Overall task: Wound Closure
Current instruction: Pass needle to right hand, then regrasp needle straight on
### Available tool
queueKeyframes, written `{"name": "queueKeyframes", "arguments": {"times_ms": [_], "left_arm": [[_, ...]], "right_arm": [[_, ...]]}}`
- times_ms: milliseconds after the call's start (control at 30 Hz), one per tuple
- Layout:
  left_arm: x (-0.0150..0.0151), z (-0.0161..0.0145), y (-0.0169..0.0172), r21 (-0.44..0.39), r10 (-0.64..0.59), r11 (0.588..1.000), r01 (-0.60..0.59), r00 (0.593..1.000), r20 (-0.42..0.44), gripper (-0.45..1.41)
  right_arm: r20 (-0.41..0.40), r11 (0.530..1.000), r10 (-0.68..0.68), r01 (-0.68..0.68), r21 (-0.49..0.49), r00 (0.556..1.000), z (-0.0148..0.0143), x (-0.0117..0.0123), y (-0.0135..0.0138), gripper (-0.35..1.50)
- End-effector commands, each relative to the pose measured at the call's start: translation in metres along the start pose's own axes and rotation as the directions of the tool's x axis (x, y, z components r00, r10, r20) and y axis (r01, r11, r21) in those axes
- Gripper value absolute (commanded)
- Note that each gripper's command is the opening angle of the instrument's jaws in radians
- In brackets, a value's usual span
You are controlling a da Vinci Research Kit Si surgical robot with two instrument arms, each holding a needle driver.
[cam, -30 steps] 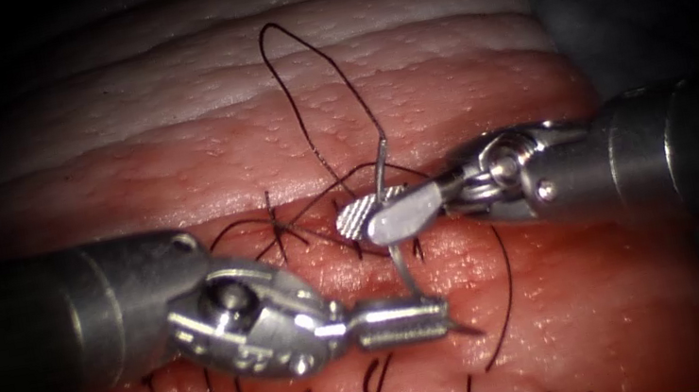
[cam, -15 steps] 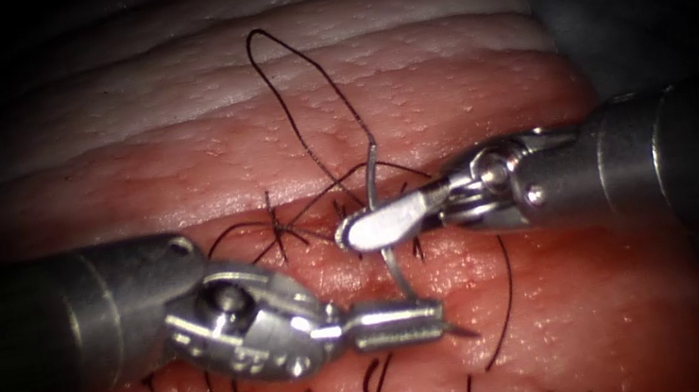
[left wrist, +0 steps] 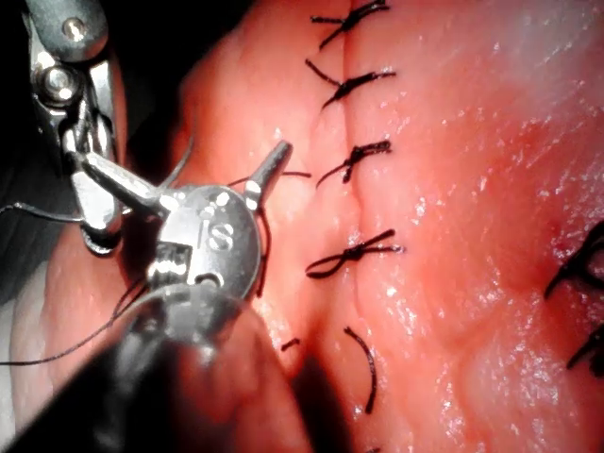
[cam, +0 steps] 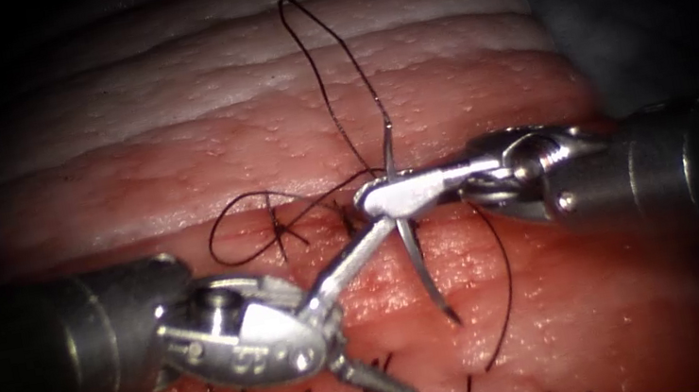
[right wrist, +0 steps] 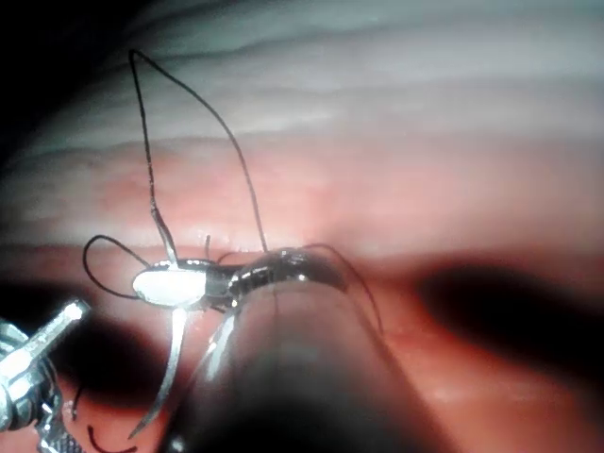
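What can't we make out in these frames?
- Thread run past the right gripper: hidden under its shut jaws on the needle, endoscope view.
- Cut under the left gripper: covered by the tool, endoscope view.
- Needle tip: blurred, right wrist view.

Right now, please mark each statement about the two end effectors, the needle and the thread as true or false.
1. The right end effector holds the needle near its thread end. True.
2. The left end effector is shut on the needle tip. False: its jaws stand open and hold nothing.
3. The needle tip is buried in the tissue. False: the tip is free above it.
4. The thread rises in a loop from the needle's rear end. True.
5. Finished stitches lie along the cut. True.
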State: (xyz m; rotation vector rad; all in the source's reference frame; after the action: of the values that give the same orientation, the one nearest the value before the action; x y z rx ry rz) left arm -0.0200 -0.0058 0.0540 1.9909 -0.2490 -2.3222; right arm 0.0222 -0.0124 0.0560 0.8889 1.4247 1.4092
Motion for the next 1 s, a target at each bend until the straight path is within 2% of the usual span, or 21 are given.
{"name": "queueKeyframes", "arguments": {"times_ms": [33, 133, 233, 267, 367, 433, 500, 567, 667, 833, 900, 933, 1000], "left_arm": [[-0.0005, 0.0005, 0.0001, 0.009, -0.059, 0.998, 0.059, 0.998, 0.012, 1.21], [-0.0006, 0.0004, -0.0001, 0.04, -0.148, 0.988, 0.147, 0.988, 0.04, 1.21], [-0.001, 0.0006, -0.0002, 0.062, -0.234, 0.971, 0.23, 0.97, 0.062, 1.1], [-0.0012, 0.0006, -0.0003, 0.065, -0.246, 0.968, 0.242, 0.967, 0.066, 0.96], [-0.0022, 0.0006, -0.0005, 0.076, -0.265, 0.963, 0.259, 0.961, 0.077, 0.0], [-0.003, 0.0005, -0.0006, 0.087, -0.311, 0.949, 0.304, 0.947, 0.078, -0.23], [-0.004, 0.0007, -0.0009, 0.094, -0.34, 0.939, 0.332, 0.936, 0.089, -0.3], [-0.0047, 0.0011, -0.0012, 0.094, -0.363, 0.93, 0.354, 0.927, 0.099, -0.27], [-0.0057, 0.0019, -0.0013, 0.085, -0.36, 0.932, 0.352, 0.925, 0.119, -0.3], [-0.0074, 0.003, -0.0008, 0.051, -0.371, 0.928, 0.368, 0.913, 0.17, -0.32], [-0.0082, 0.0036, -0.0004, 0.035, -0.379, 0.925, 0.379, 0.904, 0.198, -0.32], [-0.0091, 0.0043, -0.0002, 0.028, -0.382, 0.922, 0.385, 0.898, 0.218, -0.32], [-0.0098, 0.0048, 0.0001, 0.023, -0.381, 0.922, 0.386, 0.895, 0.233, -0.32]], "right_arm": [[-0.028, 0.999, -0.018, 0.017, -0.046, 0.999, 0.0001, 0.0, 0.0004, -0.35], [-0.069, 0.99, -0.069, 0.06, -0.128, 0.995, -0.0004, 0.0002, 0.0004, -0.35], [-0.074, 0.972, -0.133, 0.116, -0.202, 0.988, -0.0007, 0.0002, 0.0004, -0.35], [-0.071, 0.966, -0.154, 0.135, -0.22, 0.985, -0.0007, 0.0002, 0.0004, -0.35], [-0.068, 0.948, -0.204, 0.18, -0.264, 0.977, -0.0009, 0.0002, 0.0003, -0.35], [-0.059, 0.937, -0.235, 0.21, -0.278, 0.97, -0.0012, 0.0003, 0.0004, -0.35], [-0.032, 0.923, -0.264, 0.243, -0.297, 0.964, -0.0019, 0.0006, 0.0007, -0.35], [0.027, 0.908, -0.293, 0.287, -0.305, 0.956, -0.0027, 0.0012, 0.0012, -0.35], [0.04, 0.86, -0.429, 0.421, -0.288, 0.902, -0.0044, 0.0027, 0.0024, -0.35], [0.08, 0.79, -0.538, 0.536, -0.299, 0.839, -0.0069, 0.0047, 0.0041, -0.35], [0.098, 0.752, -0.591, 0.591, -0.293, 0.801, -0.0076, 0.0054, 0.0048, -0.35], [0.119, 0.707, -0.655, 0.66, -0.253, 0.747, -0.0079, 0.0059, 0.0054, -0.35], [0.114, 0.673, -0.706, 0.712, -0.201, 0.699, -0.008, 0.0062, 0.0059, -0.35]]}}
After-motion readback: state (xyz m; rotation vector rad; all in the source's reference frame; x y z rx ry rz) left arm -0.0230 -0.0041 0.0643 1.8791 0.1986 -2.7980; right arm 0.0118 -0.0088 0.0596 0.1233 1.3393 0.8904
